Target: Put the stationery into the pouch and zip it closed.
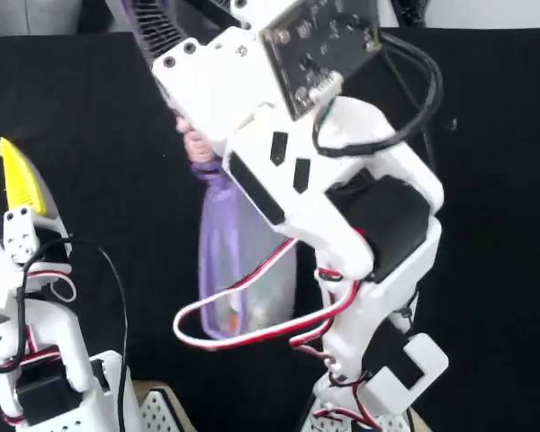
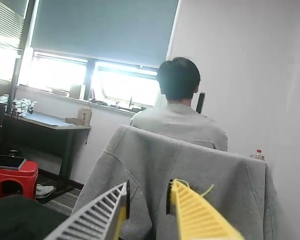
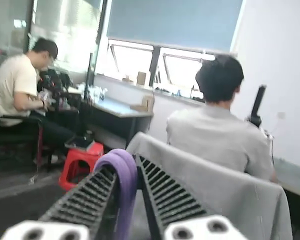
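A translucent purple pouch (image 1: pixel 220 252) hangs upright above the black table, with a few small items lying in its lower end. Its top runs up behind the large white arm in the middle of the high view. In the right wrist view, my right gripper (image 3: pixel 126 166) is shut on the pouch's purple strap (image 3: pixel 121 175), which sits between the black ridged fingers. My left gripper (image 2: pixel 147 192) is raised and points out into the room. Its grey and yellow fingers are open, with nothing between them. In the high view its yellow finger (image 1: pixel 20 178) stands at the far left.
The black table (image 1: pixel 486 135) stretches to the right and back. The left arm's white base (image 1: pixel 45 378) fills the near left corner. A chair with a grey garment (image 2: pixel 190 170) stands past the table.
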Controlling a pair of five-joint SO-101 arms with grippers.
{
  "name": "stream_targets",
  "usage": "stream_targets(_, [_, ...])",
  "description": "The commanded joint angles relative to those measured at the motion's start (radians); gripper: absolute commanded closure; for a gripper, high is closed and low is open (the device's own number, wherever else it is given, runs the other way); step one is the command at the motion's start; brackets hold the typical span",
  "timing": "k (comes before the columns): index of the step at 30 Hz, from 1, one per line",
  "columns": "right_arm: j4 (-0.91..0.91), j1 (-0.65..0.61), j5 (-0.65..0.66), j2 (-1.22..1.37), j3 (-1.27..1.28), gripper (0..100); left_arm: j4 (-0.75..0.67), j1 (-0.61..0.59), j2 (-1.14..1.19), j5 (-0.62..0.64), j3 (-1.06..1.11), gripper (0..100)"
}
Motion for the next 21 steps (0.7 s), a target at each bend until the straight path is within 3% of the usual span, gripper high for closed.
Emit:
stream_targets(1, [-0.118, -0.077, 0.008, -0.005, -0.004, 98.6, -0.025, -0.021, 0.005, 0.009, -0.038, 85])
stream_targets(7, [-0.150, -0.138, 0.086, 0.001, 0.025, 98.7, -0.025, -0.021, 0.005, 0.009, -0.038, 85])
stream_targets(13, [0.178, -0.124, 0.084, -0.016, -0.013, 98.8, -0.025, -0.021, 0.005, 0.009, -0.038, 85])
stream_targets(21, [0.465, 0.026, 0.069, -0.076, -0.082, 98.8, -0.015, -0.015, 0.003, 0.009, -0.101, 85])
